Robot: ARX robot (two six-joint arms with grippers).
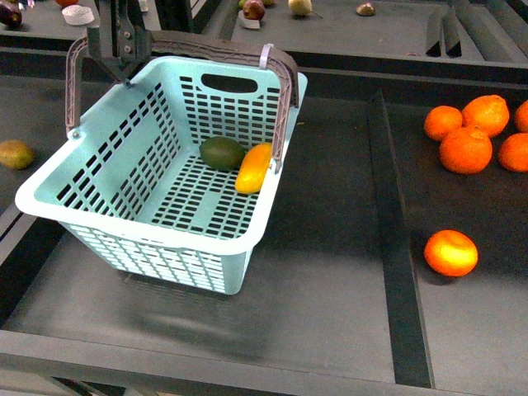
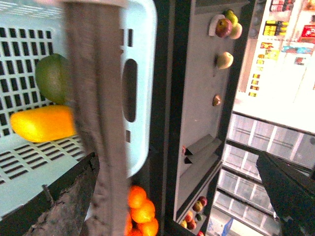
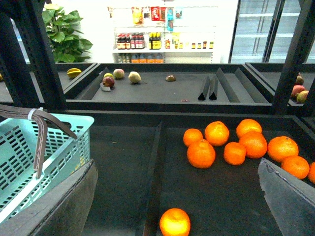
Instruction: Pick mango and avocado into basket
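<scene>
The turquoise basket (image 1: 132, 224) stands on the dark shelf left of centre, its brown-grey handle (image 1: 223, 45) raised. The yellow mango (image 1: 253, 167) and the dark green avocado (image 1: 222, 153) lie side by side, touching, on the basket floor. My left gripper (image 1: 124, 49) is open at the handle's far left end. In the left wrist view the handle (image 2: 98, 98) runs close past one finger, with the mango (image 2: 44, 123) and avocado (image 2: 54, 78) beyond it. My right gripper (image 3: 174, 201) is open and empty above the shelf, to the right of the basket (image 3: 29, 162).
A group of oranges (image 1: 474, 136) lies at the right, with one orange (image 1: 450, 252) nearer the front. A raised divider (image 1: 396, 231) separates them from the basket's bay. A brownish-green fruit (image 1: 15, 153) lies at the far left. Other fruit (image 1: 254, 10) sits on the shelf behind.
</scene>
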